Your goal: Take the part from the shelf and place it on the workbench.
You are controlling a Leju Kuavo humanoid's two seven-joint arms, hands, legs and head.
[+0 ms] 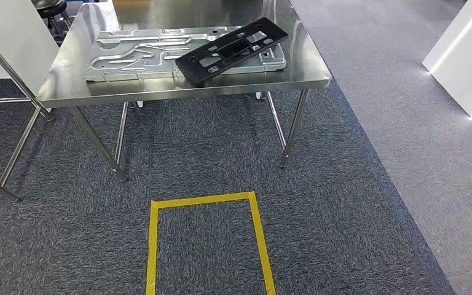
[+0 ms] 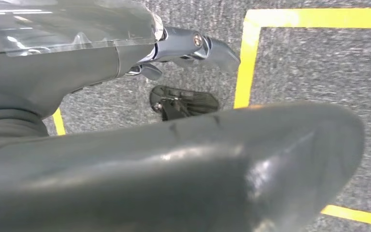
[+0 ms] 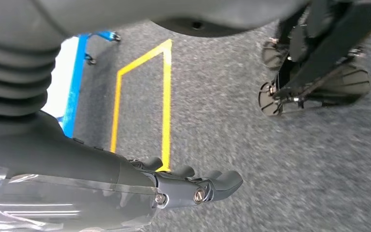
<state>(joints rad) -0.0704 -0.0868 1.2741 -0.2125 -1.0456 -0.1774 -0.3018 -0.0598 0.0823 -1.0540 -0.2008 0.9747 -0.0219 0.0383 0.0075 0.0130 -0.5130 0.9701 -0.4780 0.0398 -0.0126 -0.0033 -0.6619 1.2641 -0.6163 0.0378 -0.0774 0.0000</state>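
Note:
The black slotted part [image 1: 233,49] lies slantwise on a silver stamped plate [image 1: 129,55], which rests on the steel workbench [image 1: 184,90] straight ahead. Its lower end overhangs the plate's front edge. In the left wrist view my left hand [image 2: 178,44] hangs over the carpet with its dark fingers stretched out and nothing in them. My right hand [image 3: 193,187] also hangs above the carpet, fingers extended side by side and holding nothing. Both hands are far from the workbench.
A yellow tape rectangle [image 1: 153,246] marks the grey carpet just before me. Another steel table's legs [image 1: 12,147] stand at the left. A white unit [image 1: 467,55] stands at the right on lighter flooring. A blue frame [image 3: 75,72] appears in the right wrist view.

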